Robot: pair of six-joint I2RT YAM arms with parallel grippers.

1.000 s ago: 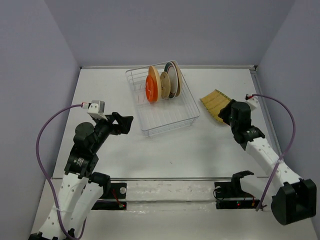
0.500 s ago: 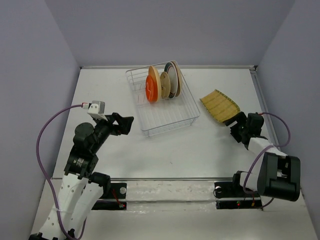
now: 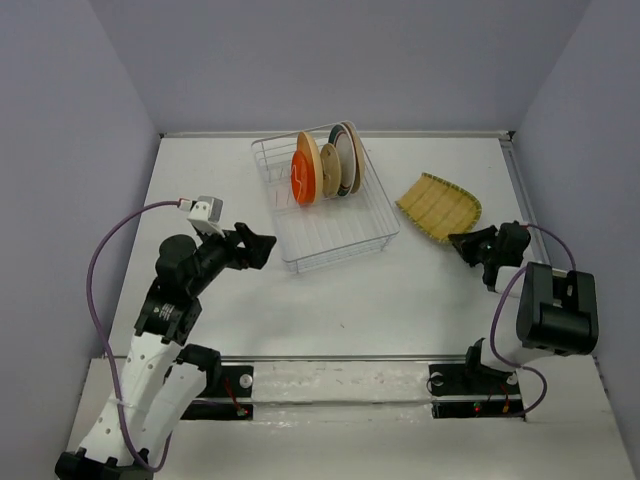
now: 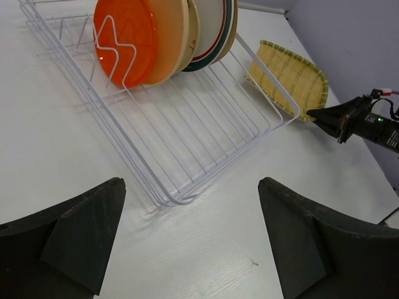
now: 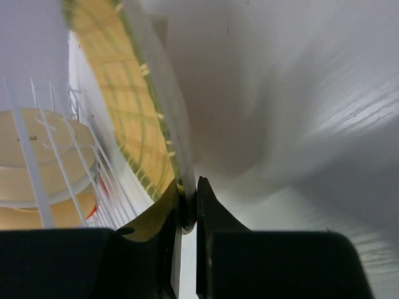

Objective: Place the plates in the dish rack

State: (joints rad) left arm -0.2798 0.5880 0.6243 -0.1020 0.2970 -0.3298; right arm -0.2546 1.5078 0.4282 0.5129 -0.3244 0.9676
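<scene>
The wire dish rack (image 3: 336, 226) holds several plates upright at its far end: an orange-red one (image 3: 302, 180), a tan one (image 3: 311, 157) and a white one with a teal rim (image 3: 346, 160). A squarish yellow-green striped plate (image 3: 438, 205) is to the rack's right. My right gripper (image 3: 460, 243) is shut on its near rim, and the right wrist view shows the rim pinched between both fingers at the gripper (image 5: 189, 202), with the plate (image 5: 128, 99) rising away. My left gripper (image 3: 263, 245) is open and empty just left of the rack's near corner (image 4: 177, 198).
Grey walls enclose the white table on three sides. A raised strip (image 3: 330, 356) runs along the near edge in front of the arm bases. The right arm's purple cable (image 3: 510, 290) loops beside its folded forearm.
My right arm folded down low, and its gripper opened and then shut on the striped plate's near rim. The plate shifted slightly left. My left gripper edged toward the rack.
</scene>
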